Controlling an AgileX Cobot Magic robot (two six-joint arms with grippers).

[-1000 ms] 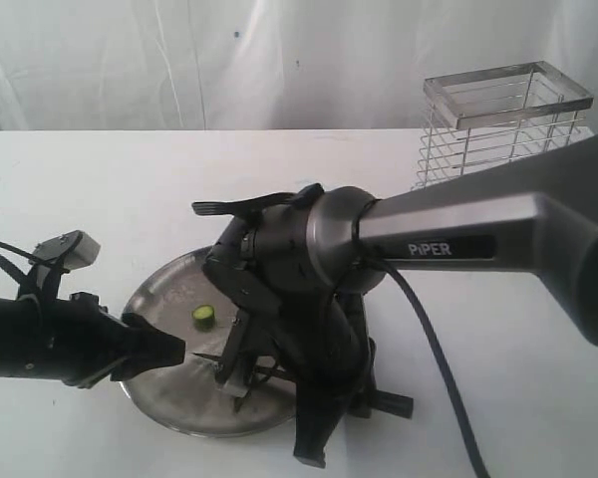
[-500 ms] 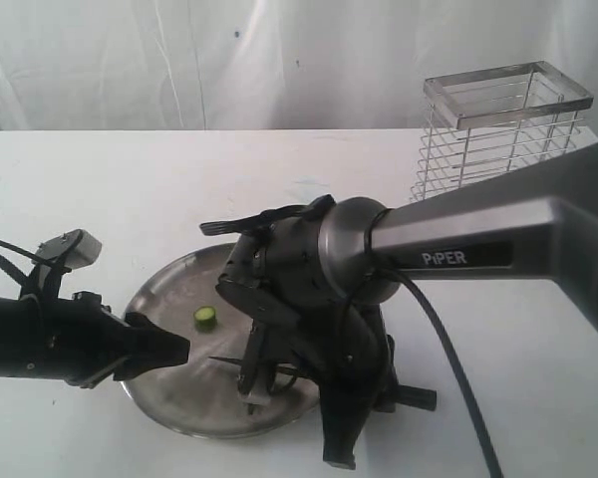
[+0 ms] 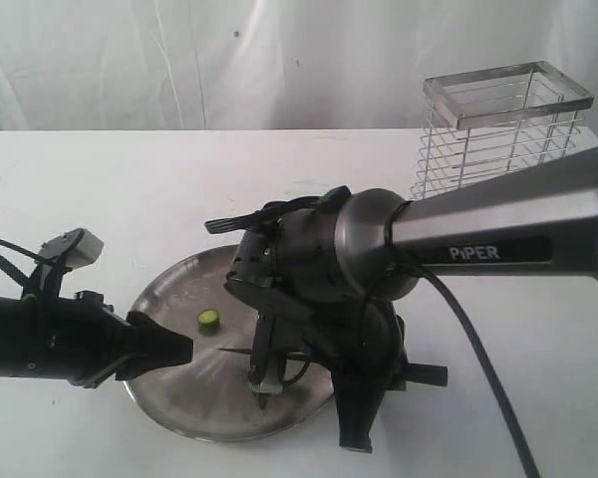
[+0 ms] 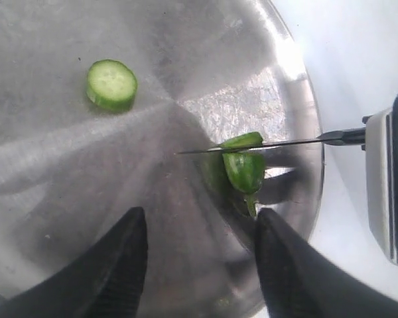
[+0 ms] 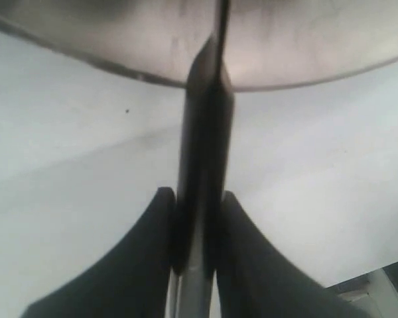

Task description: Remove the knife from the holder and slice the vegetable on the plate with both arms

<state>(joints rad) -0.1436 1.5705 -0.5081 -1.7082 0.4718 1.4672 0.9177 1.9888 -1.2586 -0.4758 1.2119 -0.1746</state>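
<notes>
The steel plate (image 3: 179,398) lies front left of centre. On it in the left wrist view the green vegetable (image 4: 244,170) lies near the rim, stem toward my left gripper (image 4: 200,215), which is open and holds nothing. Its fingertips (image 4: 265,218) are well above the stem. The knife (image 4: 252,145) has its thin blade laid across the vegetable's far end. A cut round slice (image 4: 111,84) lies apart; it also shows as the slice (image 3: 208,320) in the exterior view. My right gripper (image 5: 196,194) is shut on the knife handle (image 5: 203,132). The wire holder (image 3: 498,129) stands at the back right.
The bulky right arm lettered "PiPER" (image 3: 478,249) reaches across the table over the plate's right half and hides it. The left arm (image 3: 50,344) lies low at the plate's left rim. White table (image 3: 130,199) surrounds the plate, with a white curtain behind.
The right arm has shifted rightward and a little upward, carrying the knife across the plate. The left arm and the cut slice have hardly moved.
</notes>
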